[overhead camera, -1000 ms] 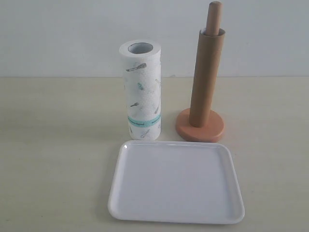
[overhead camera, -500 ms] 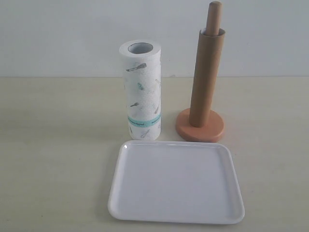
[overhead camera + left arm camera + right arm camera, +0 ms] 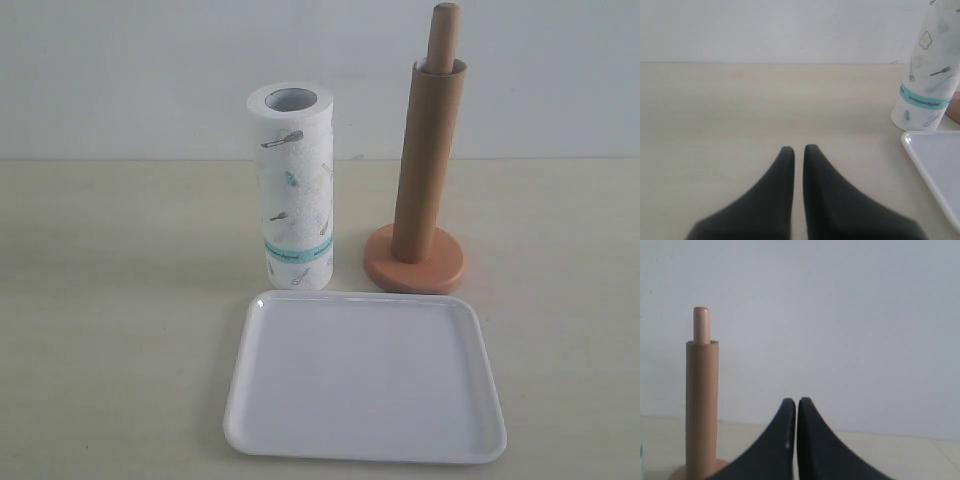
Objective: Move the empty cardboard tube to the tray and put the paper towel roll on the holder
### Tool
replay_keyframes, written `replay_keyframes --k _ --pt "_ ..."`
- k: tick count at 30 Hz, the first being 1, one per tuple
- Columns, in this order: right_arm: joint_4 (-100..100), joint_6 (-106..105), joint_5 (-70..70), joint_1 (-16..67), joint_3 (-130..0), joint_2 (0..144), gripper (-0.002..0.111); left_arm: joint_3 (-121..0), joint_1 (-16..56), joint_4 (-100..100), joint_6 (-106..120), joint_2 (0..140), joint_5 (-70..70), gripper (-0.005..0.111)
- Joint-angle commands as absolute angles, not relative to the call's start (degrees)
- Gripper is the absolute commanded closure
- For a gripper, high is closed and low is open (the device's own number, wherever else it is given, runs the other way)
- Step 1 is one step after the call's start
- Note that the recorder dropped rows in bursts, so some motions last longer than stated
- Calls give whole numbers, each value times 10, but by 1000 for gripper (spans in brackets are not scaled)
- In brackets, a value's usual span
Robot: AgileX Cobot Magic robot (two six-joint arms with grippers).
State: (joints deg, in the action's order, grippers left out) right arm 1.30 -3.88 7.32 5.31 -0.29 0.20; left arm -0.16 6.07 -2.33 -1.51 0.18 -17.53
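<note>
The empty cardboard tube (image 3: 426,160) stands upright, slipped over the dowel of the wooden holder (image 3: 415,262); the dowel's rounded top (image 3: 444,35) pokes out above it. The tube (image 3: 701,405) and dowel tip (image 3: 701,325) also show in the right wrist view. The paper towel roll (image 3: 292,185) stands upright to the holder's left, also seen as the roll (image 3: 927,75) in the left wrist view. The white tray (image 3: 365,378) lies flat in front of both. My left gripper (image 3: 798,149) is shut and holds nothing, well above bare table. My right gripper (image 3: 796,401) is shut and holds nothing. Neither arm shows in the exterior view.
A pale tabletop (image 3: 120,300) runs back to a plain white wall (image 3: 130,70). The tray's corner (image 3: 935,160) shows in the left wrist view.
</note>
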Motion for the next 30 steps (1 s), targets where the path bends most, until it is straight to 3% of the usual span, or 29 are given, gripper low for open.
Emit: replay_keyframes --k 1,9,15,20,30 --pt "10 -35 99 51 -47 29 107 0 59 -22 -13 0 -176 101" --pt "9 -75 126 51 -160 263 107 0 59 -22 -13 0 -176 101" --pt "9 -72 254 51 -183 433 107 0 59 -22 -13 0 -176 101" --pt "9 -30 331 51 -183 508 107 0 59 -22 -13 0 -176 101" --pt "0 86 328 51 -183 561 107 0 59 -22 -13 0 -176 101"
